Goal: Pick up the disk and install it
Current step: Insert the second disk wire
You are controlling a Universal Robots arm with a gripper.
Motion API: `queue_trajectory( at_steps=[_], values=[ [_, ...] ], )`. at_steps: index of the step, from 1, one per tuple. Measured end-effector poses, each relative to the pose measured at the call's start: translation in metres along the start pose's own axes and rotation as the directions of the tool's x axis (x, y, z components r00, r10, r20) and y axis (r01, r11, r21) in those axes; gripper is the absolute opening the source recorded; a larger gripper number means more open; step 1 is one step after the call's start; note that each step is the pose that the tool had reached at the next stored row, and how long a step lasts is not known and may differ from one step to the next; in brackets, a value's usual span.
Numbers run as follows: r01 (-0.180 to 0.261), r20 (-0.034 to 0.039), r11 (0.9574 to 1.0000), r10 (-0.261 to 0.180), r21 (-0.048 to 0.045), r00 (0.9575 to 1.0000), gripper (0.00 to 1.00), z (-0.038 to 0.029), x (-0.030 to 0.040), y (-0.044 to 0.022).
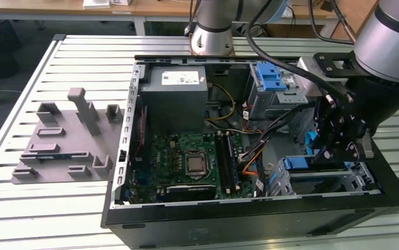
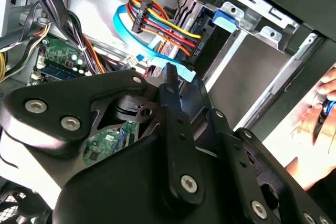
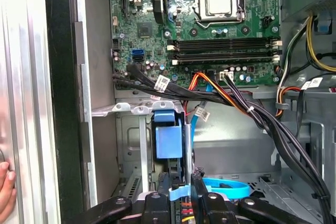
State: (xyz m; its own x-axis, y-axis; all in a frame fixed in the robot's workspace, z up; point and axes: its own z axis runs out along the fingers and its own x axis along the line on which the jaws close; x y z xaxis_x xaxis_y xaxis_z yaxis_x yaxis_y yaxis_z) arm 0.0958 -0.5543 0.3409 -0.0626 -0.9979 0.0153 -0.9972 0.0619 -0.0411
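Low in the open black computer case [image 1: 255,221], at 4 o'clock from the green motherboard [image 1: 185,161] in the exterior view, my gripper [image 3: 184,182] sits against the blue-framed silver disk [image 3: 168,137], which stands on edge in the grey metal drive cage [image 3: 131,109]; the claw is part open. I judge the orange-and-black cable bundle [image 3: 220,95] beside the cage could snag, the cage walls leave little side room, and a person's hand [image 2: 315,111] rests near the case.

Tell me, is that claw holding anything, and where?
Cannot tell. The gripper is at the disk, by its blue frame, but the contact is hidden.
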Motion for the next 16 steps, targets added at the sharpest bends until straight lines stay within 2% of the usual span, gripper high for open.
queue_trajectory(
  at_steps=[10,13,16],
  values=[
    [0.0,0.0002,1.0,0.0,0.0,1.0,0.29,-0.0084,-0.0002,-0.0003],
    [0.0,0.0004,1.0,0.0,0.0,1.0,0.11,-0.0084,-0.0002,-0.0003],
    [0.0,0.0001,1.0,0.0,0.0,1.0,0.11,-0.0087,-0.0002,-0.0003]
  ],
)
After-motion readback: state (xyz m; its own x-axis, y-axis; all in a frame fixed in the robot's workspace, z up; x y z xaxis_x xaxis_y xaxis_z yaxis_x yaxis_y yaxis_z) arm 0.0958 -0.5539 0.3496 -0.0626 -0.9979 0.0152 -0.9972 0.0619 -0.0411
